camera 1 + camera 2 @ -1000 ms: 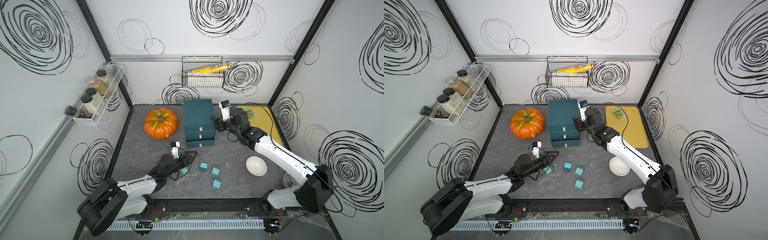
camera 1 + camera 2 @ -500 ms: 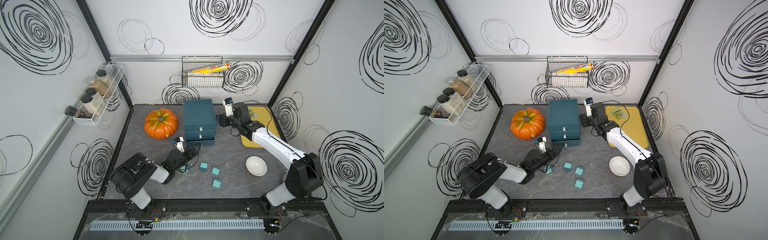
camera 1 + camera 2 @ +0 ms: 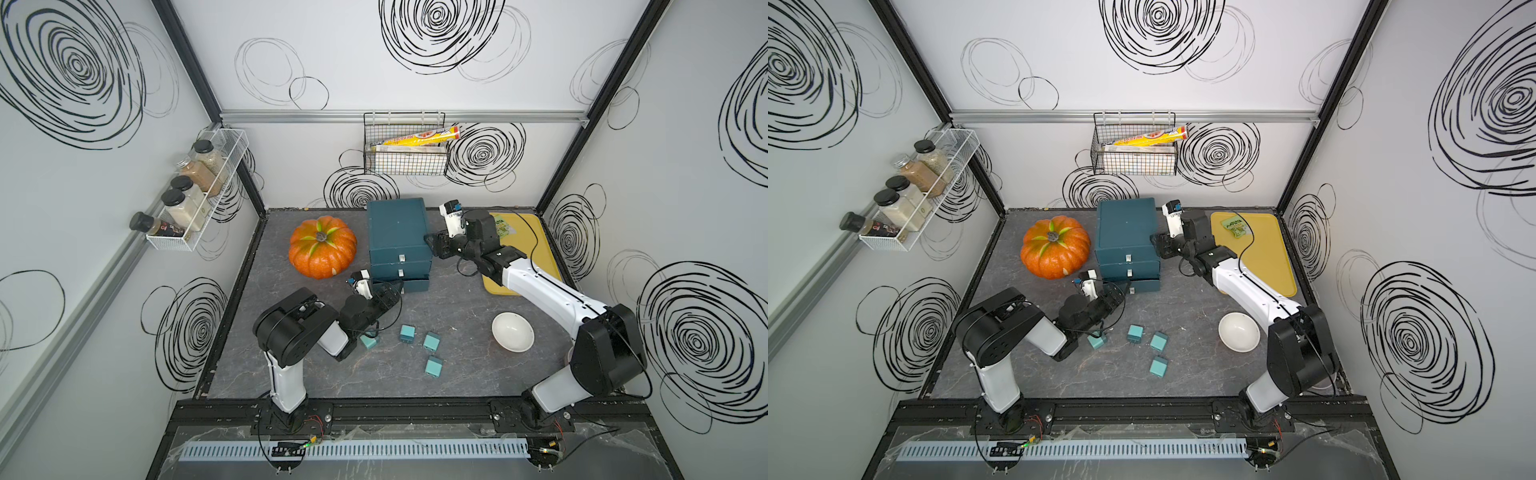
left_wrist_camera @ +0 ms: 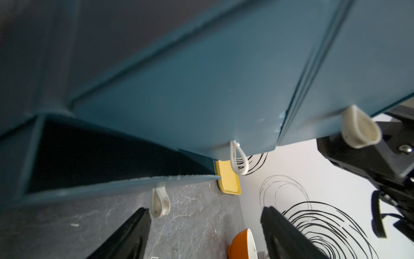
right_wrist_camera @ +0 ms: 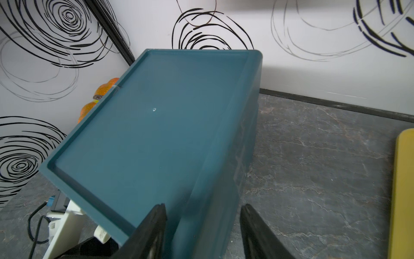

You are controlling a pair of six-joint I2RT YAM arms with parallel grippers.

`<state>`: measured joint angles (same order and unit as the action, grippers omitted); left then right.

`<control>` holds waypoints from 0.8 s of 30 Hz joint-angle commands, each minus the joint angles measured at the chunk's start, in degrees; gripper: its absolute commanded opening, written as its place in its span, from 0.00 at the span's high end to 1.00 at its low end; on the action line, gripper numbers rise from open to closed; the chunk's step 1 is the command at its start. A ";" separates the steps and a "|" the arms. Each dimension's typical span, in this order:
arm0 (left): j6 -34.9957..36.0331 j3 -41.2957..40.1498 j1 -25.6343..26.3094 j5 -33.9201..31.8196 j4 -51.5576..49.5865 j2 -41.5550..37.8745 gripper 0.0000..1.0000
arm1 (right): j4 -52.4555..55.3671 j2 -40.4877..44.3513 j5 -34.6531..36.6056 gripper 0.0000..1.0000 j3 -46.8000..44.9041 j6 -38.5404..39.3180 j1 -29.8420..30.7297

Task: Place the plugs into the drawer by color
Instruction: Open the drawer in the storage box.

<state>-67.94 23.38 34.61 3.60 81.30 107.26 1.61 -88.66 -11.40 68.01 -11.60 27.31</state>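
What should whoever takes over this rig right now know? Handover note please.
Left gripper: fingers open, empty, beside the white loop pull of the bottom drawer.
Right gripper: fingers straddle the upper side edge of the dark teal three-drawer plastic chest; grip unclear.
Bottom drawer pulled partway out.
Four teal cube-shaped plastic plugs lie loose on the grey stone-look table, one by the left arm. No pink plugs in view.
Done: drawer started. Left: all four teal plugs to stow.

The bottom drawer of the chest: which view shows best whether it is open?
The left wrist view: it looks into the bottom drawer, pulled out, dark inside. Both top views show only its front jutting below the upper drawers. The right wrist view shows only the top and one side of the chest.
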 commanded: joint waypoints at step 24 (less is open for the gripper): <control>0.29 8.78 -1.16 1.17 6.57 6.12 0.52 | -1.61 -0.02 -2.20 0.44 -4.11 -0.46 0.36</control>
<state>-68.51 30.50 33.58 4.01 85.84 114.76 -3.42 -88.33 -12.49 65.34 -12.45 27.29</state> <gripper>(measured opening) 0.489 0.561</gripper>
